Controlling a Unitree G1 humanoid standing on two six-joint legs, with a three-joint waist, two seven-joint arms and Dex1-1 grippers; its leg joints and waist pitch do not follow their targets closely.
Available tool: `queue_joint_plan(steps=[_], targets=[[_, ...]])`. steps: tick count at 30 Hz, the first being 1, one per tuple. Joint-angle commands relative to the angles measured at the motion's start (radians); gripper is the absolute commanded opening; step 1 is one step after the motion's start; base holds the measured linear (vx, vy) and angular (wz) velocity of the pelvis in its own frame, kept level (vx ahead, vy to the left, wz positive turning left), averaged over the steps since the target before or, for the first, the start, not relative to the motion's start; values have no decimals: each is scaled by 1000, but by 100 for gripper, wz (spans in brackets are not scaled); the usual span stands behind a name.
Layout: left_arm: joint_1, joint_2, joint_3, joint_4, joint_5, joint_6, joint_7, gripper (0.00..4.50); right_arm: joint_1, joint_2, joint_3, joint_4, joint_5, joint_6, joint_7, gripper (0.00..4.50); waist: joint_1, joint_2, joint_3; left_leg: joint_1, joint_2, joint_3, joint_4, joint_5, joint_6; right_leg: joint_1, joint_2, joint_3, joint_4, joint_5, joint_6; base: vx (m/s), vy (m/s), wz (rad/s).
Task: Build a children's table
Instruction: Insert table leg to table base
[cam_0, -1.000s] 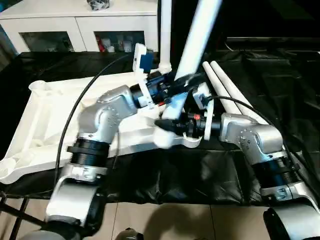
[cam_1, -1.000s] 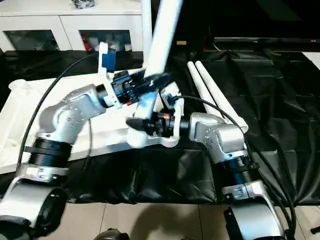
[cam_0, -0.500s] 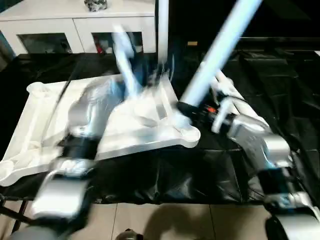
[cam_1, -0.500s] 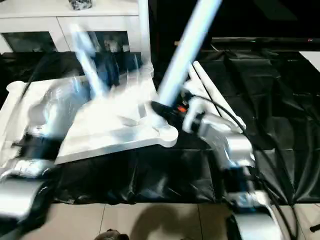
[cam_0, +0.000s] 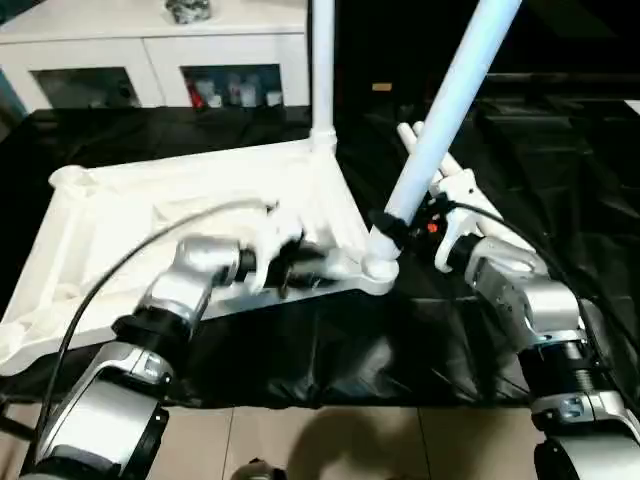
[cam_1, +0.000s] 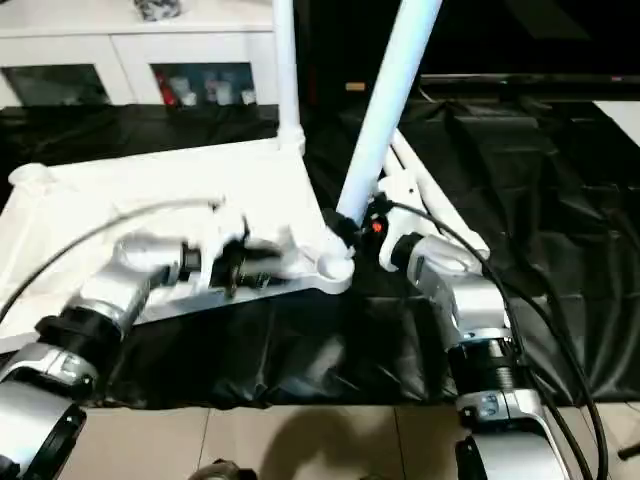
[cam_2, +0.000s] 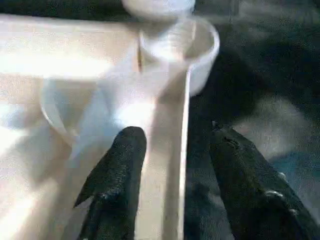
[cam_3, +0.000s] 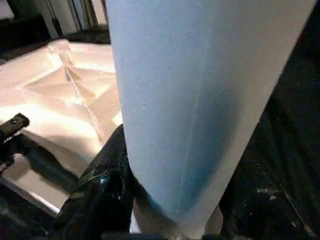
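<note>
Tabletop (cam_0: 200, 215): white, ribbed underside up, lying on black sheeting (cam_0: 560, 180) — near edge toward the robot.
Upright leg (cam_0: 322, 70): standing straight in the far corner socket of the tabletop.
Tilted leg (cam_0: 445, 110): lower end at the near right corner socket (cam_0: 378, 268), leaning up and away to the right.
Spare legs (cam_1: 430, 200): two, lying side by side on the sheeting just right of the tabletop, partly behind the right arm.
Right gripper (cam_0: 392, 226): closed around the tilted leg near its base; in the right wrist view, black fingers (cam_3: 100, 190) pressed against both sides of the tube.
Left gripper (cam_0: 318, 264): at the tabletop's near edge, just left of the corner socket; in the left wrist view, fingers (cam_2: 117, 175) spread apart and straddling the edge rib — one on the white plastic side, one over the dark sheeting, nothing clamped between them.
Cabinet (cam_0: 150, 50): white, glass doors, at the back beyond the sheeting.
</note>
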Motion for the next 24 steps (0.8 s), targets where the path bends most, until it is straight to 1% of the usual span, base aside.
queue_joint_plan(steps=[1,3,4,5,6,7,8,12,15,17,20,22,23,24], targets=[[-27,6,-5,11,8,-16,-18,185,-4,0,16,1,-7,-13,12,189,2,1,-86,18,37,-24,-63,-130,23,61,-73,45,-65,-65,-241,0,0,0],[-29,6,-6,22,11,-25,-23,165,-8,0,21,10,-9,-14,13,189,2,1,-85,19,38,-23,-64,-142,22,60,-72,45,-67,-72,-249,0,0,0],[-31,6,-6,29,14,-30,-23,165,-12,1,23,16,-10,-13,13,189,2,1,-85,19,38,-23,-64,-143,22,61,-73,45,-67,-72,-251,0,0,0],[-33,5,-5,38,17,-38,-23,161,-13,2,25,20,-11,-13,14,189,1,3,-85,19,38,-23,-64,-145,21,60,-71,45,-67,-72,-251,0,0,0],[-43,3,-3,60,26,-58,-24,139,-18,3,28,26,-10,-13,20,189,1,0,-85,19,38,-23,-64,-146,21,61,-72,45,-67,-69,-252,0,0,0],[-49,1,-2,76,33,-71,-26,127,-21,4,31,29,-10,-12,25,189,1,1,-85,19,36,-23,-63,-150,24,62,-71,45,-69,-75,-251,0,0,0],[-59,-1,3,97,39,-89,-33,127,-23,5,35,30,-12,-9,37,189,0,0,-85,19,37,-23,-63,-150,24,61,-72,46,-69,-76,-249,0,0,0],[-63,2,10,104,29,-93,-64,85,-25,1,48,31,-12,-2,58,189,2,-1,-85,19,39,-23,-64,-141,30,62,-73,45,-65,-59,-259,0,0,0],[-62,8,11,110,23,-89,-96,69,-31,-1,55,43,-8,4,75,189,3,-1,-85,19,39,-23,-63,-147,31,62,-75,45,-66,-72,-264,0,0,0],[-62,9,9,114,27,-91,-96,46,-34,-1,56,47,-8,4,78,189,2,0,-84,20,40,-23,-64,-149,29,61,-74,45,-66,-77,-263,0,0,0],[-66,11,2,134,44,-106,-109,34,-46,-7,69,67,-14,13,106,189,2,-1,-85,20,39,-22,-63,-146,32,61,-73,45,-66,-73,-264,0,0,0],[-69,9,8,145,43,-111,-119,13,-55,-12,82,81,-23,20,134,189,3,-1,-85,20,41,-23,-63,-141,35,61,-74,45,-64,-56,-268,0,0,0],[-69,9,11,145,40,-109,-125,4,-59,-16,91,85,-26,30,147,189,3,-4,-85,19,40,-22,-63,-142,36,61,-74,45,-64,-55,-272,0,0,0],[-69,9,13,144,39,-108,-129,1,-61,-20,97,86,-29,33,154,189,3,-3,-85,19,40,-23,-63,-140,37,62,-74,45,-63,-55,-272,0,0,0]])
